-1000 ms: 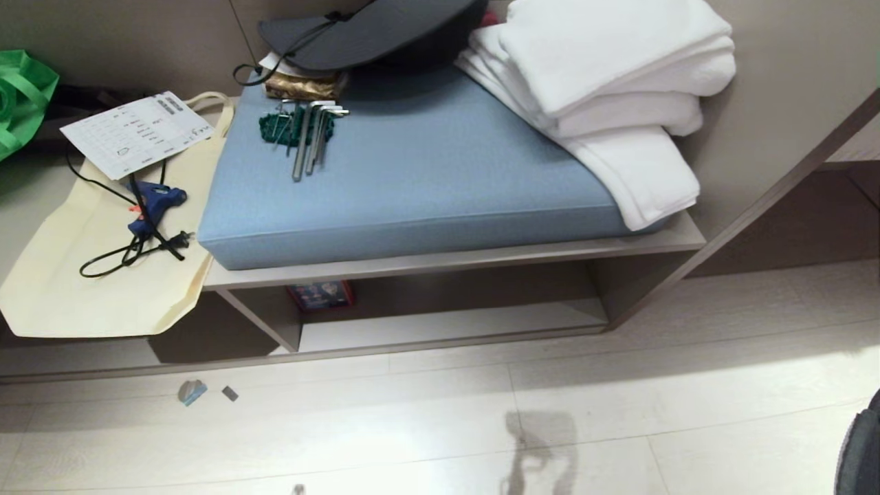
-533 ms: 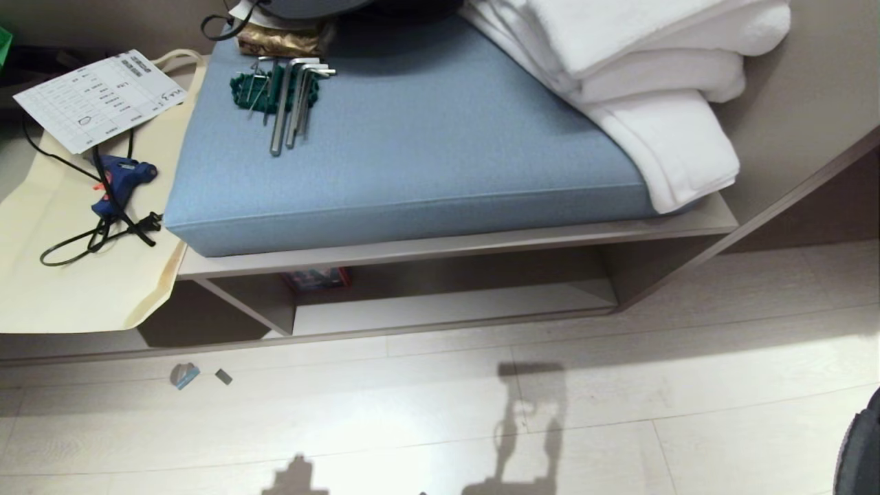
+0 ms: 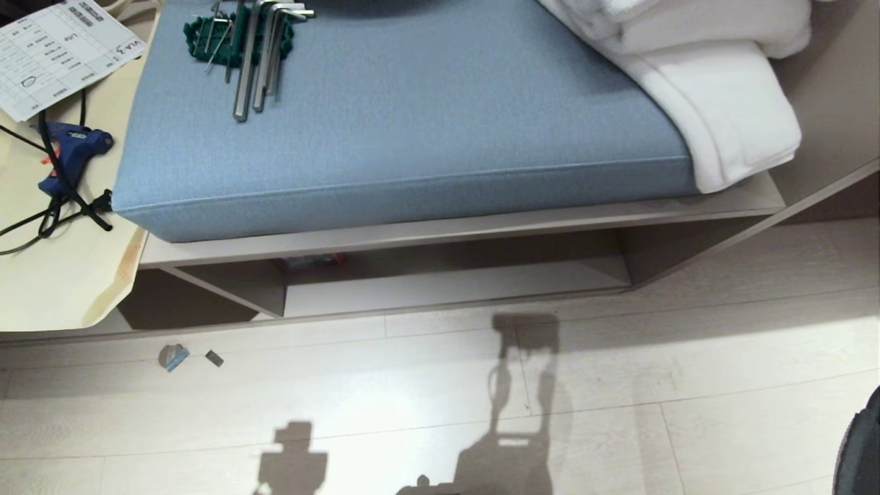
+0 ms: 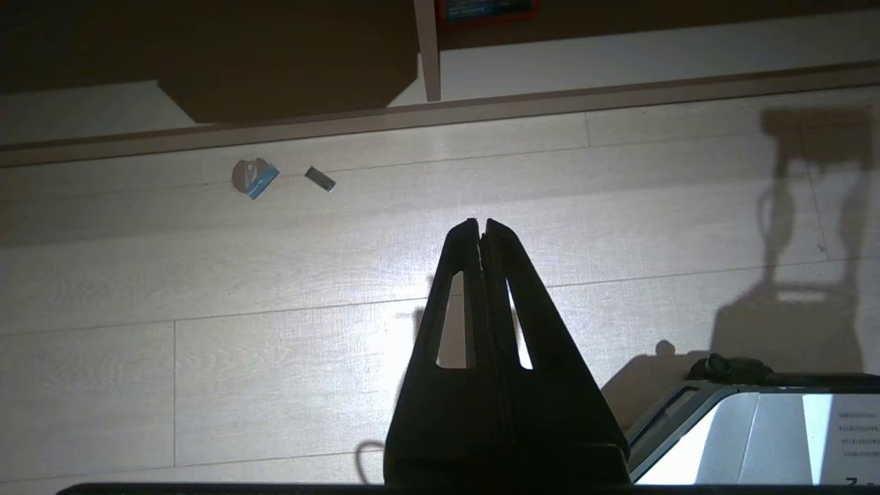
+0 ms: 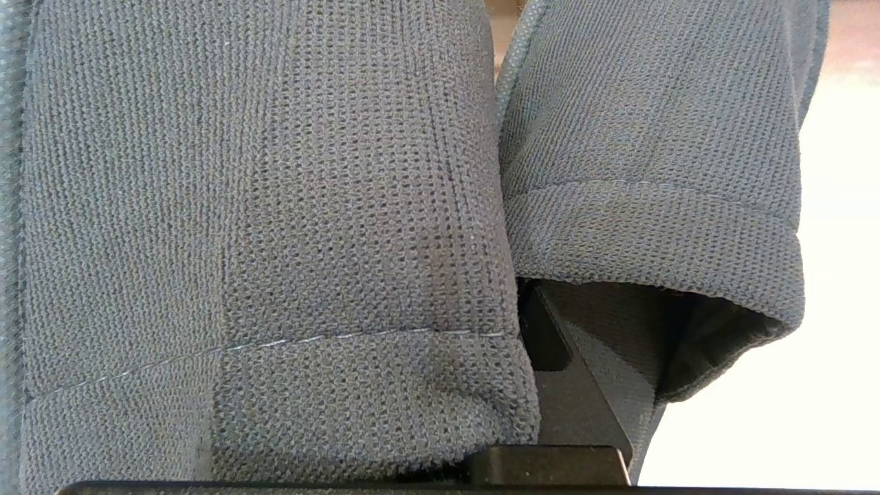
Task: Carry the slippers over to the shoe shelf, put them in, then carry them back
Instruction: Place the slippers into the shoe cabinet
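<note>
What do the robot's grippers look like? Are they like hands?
Not like hands. The left gripper is matte black, with two long tapering fingers forming a pointed wedge; each finger has a slim cut-out slot. Of the right gripper, only a flat black finger shows. No cables or markings are visible.

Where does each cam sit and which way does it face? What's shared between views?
Head: high on the robot, looking down at the blue cushion, the shoe shelf beneath and the floor; no arm shows, only shadows.
Left wrist: behind the shut left pincer, facing the floor and shelf front.
Right wrist: behind the right pincer, filled by the slippers it grips.
Shared: head and left wrist both show the floor scraps and the red box.
</note>
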Robot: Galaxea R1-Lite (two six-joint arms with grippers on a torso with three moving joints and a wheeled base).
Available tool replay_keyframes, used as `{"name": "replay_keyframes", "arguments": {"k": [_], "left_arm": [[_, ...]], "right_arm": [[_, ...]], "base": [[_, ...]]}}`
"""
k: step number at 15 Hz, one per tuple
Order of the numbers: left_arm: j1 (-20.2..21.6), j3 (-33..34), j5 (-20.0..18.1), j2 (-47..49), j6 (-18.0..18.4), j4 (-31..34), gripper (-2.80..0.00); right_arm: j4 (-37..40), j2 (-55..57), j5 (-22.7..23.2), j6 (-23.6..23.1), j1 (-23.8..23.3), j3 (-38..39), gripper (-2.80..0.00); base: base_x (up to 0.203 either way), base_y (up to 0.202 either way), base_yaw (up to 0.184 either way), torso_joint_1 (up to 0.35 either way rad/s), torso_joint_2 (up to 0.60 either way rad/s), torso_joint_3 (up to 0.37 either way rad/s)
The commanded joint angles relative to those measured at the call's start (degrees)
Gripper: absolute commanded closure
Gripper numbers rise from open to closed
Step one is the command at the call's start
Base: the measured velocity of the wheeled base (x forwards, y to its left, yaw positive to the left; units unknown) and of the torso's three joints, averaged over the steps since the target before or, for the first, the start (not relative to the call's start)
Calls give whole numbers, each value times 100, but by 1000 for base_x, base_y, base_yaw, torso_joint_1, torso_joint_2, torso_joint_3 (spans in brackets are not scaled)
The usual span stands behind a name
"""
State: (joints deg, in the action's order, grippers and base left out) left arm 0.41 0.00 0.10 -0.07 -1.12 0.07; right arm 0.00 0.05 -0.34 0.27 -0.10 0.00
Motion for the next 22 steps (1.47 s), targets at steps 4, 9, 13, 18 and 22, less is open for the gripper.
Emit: {"name": "replay_keyframes", "arguments": {"k": [4,9,13,18,22], "left_arm": [[2,0,-1,7,-2,1,0],[2,0,-1,7,-2,1,0],[2,0,-1,7,-2,1,0],[2,0,-1,7,-2,1,0],[2,0,-1,7,-2,1,0]], "right_arm": [[0,4,-1,0,1,0,0],[0,4,-1,0,1,0,0],[0,4,-1,0,1,0,0],[0,4,-1,0,1,0,0],[0,4,-1,5,1,0,0]], "base": [[0,0,0,4,2,-197],[0,0,0,4,1,-192],[0,0,0,5,7,-200],[0,0,0,0,2,-201],[0,0,0,2,2,-198]]}}
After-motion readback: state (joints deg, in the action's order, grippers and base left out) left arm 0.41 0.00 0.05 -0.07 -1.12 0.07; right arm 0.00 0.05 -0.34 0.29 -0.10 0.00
